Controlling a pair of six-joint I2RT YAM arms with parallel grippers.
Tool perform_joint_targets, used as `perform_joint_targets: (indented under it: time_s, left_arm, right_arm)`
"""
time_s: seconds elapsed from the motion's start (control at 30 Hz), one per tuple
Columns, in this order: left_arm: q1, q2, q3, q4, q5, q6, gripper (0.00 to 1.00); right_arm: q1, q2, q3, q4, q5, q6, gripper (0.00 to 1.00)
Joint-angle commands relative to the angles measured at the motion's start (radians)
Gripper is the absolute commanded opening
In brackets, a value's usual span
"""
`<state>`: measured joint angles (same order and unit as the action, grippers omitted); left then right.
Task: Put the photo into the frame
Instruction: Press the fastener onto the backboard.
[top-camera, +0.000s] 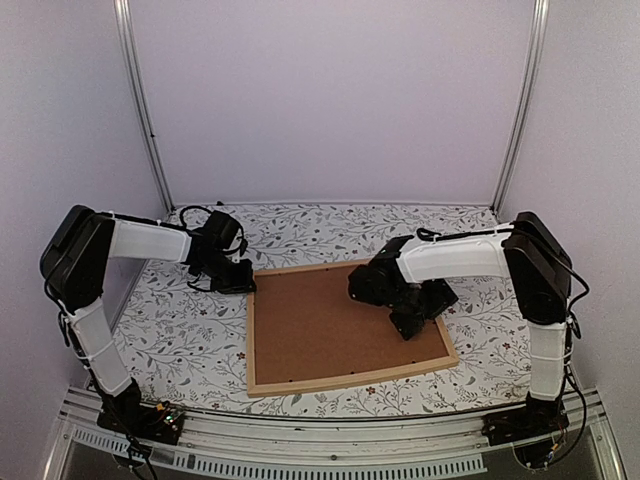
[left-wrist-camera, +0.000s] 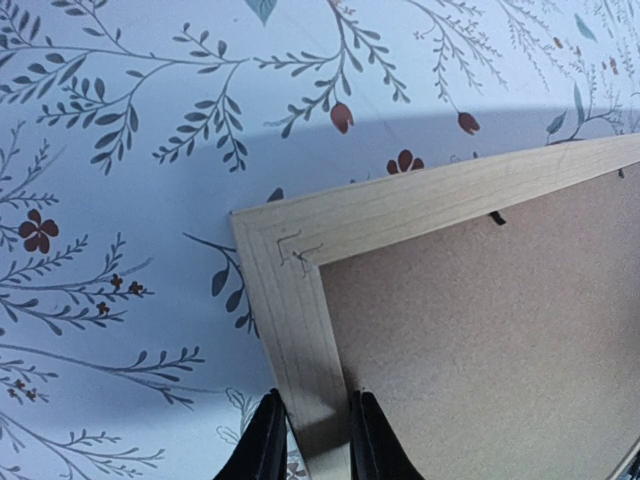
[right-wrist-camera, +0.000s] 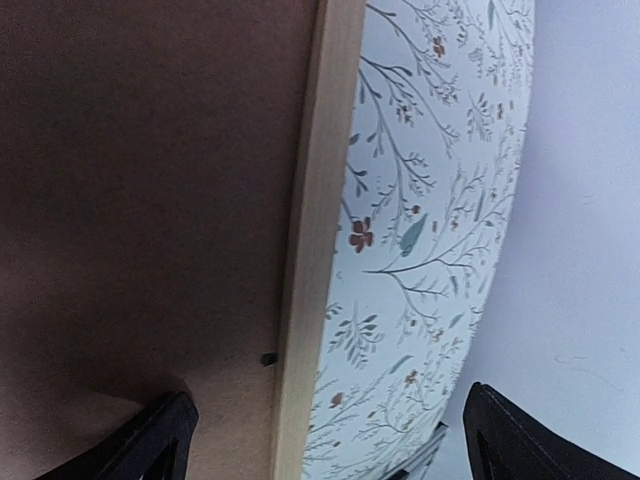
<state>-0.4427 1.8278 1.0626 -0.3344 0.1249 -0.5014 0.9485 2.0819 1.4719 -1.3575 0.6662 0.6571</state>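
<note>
The right gripper (top-camera: 412, 318) hangs released, jaws spread wide, over the backing board (top-camera: 310, 325) near the right bar of the frame (top-camera: 340, 378), probably free to press the board flat. Farther back, the left gripper (left-wrist-camera: 312, 445) pinches the frame's left bar by its far corner, likely steadying it on the table (top-camera: 190, 330). Its wrist view shows that pinch most clearly. The photo appears nowhere, possibly beneath the board.

frame (top-camera: 340, 383): thin light-wood bars, brown board filling it
pose: flat, back up
place: left bar clasped by left gripper (left-wrist-camera: 312, 440); right bar under right gripper (right-wrist-camera: 335, 440)
</note>
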Motion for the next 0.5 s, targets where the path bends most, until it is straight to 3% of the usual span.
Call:
perform_joint_targets:
  time_s: [0.0,0.2,0.47]
  left_arm:
    - [-0.003,0.022,-0.023,-0.015,0.006,0.048,0.2]
    - [-0.002,0.024,-0.006,-0.025,0.002,0.053,0.2]
    - [-0.002,0.027,0.008,-0.033,-0.001,0.055,0.21]
  right_arm:
    - [-0.036,-0.101,-0.083,0.382,-0.293,-0.012,0.98]
    - [-0.208,-0.317,-0.24,0.609,-0.536,-0.117,0.95]
    - [-0.388,-0.343,-0.282,0.722,-0.61,-0.219,0.91]
